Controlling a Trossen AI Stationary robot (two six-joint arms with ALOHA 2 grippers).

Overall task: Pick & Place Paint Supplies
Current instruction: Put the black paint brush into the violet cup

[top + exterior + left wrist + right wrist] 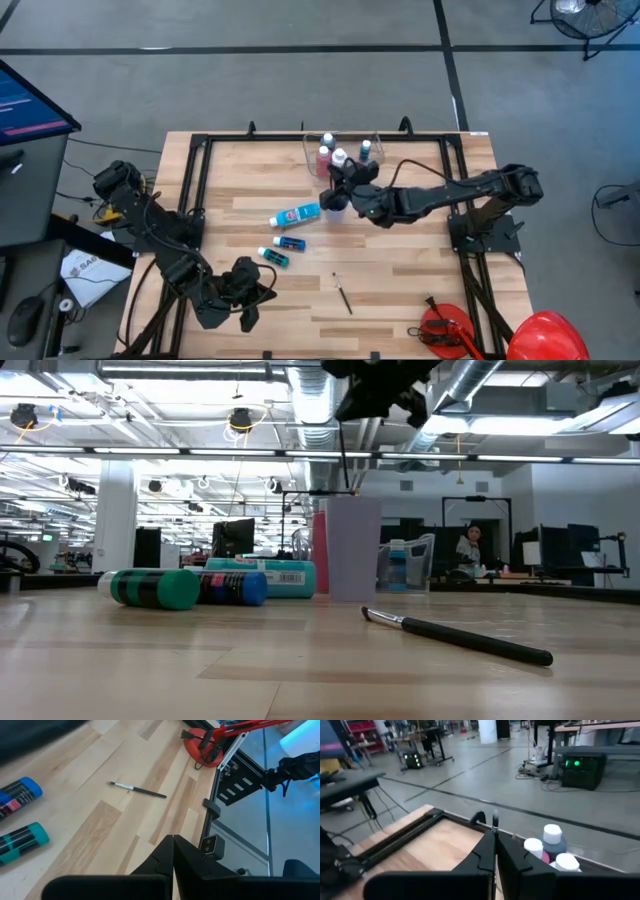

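Observation:
My right gripper (338, 178) hovers over the middle of the table, shut on a thin brush (350, 455) above the small blue-purple cup (335, 203). Beyond the cup, a clear tub (372, 140) holds four white-capped bottles (552, 837). A light blue tube (297, 215), a blue bottle (290, 243) and a teal bottle (272, 257) lie on their sides left of centre. Toward the near edge, a second brush (343, 293) lies flat on the wood. My left gripper (173, 851) is shut at the near left, holding nothing. My right gripper pinches the brush between its two shut fingers, and the bristle end sticks out past the fingertips. In the low view the brush hangs below the gripper, lifted clear, its lower end (357, 490) just over the cup's mouth (352, 502).
A black metal frame (195, 180) runs round the tabletop. A red desk lamp sits at the near right corner. Bare wood lies between the loose brush and the right rail.

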